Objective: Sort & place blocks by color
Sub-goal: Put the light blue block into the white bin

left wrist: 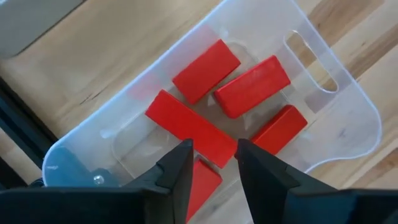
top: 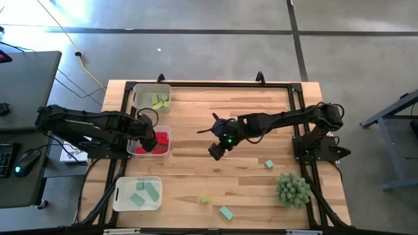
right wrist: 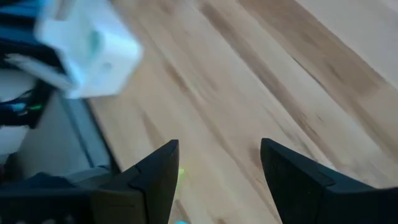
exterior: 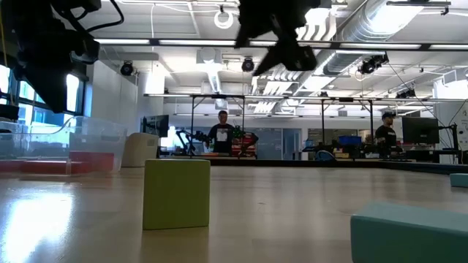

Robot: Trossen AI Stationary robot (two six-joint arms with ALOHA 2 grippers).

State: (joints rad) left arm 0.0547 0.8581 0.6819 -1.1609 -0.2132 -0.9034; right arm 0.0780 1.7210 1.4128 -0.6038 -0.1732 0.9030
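Note:
Three clear bins stand along the table's left side. The far bin (top: 151,98) holds yellow-green blocks (top: 160,100). The middle bin (left wrist: 336,106) holds several red blocks (left wrist: 205,71), and the near bin (top: 121,196) holds teal blocks (top: 145,192). My left gripper (left wrist: 214,163) hangs open over the red blocks, pointing down, with nothing between its fingers. My right gripper (right wrist: 217,162) is open above bare wood near the table's middle (top: 216,153). Loose on the table lie a teal block (top: 269,164), a yellow-green block (top: 205,199) and another teal block (top: 226,212).
A spiky green plant ball (top: 292,189) sits at the near right. In the low view, the yellow-green block (exterior: 176,193) and a teal block (exterior: 409,232) stand close to the camera. A black frame (top: 209,83) runs round the table top. People stand in the room behind.

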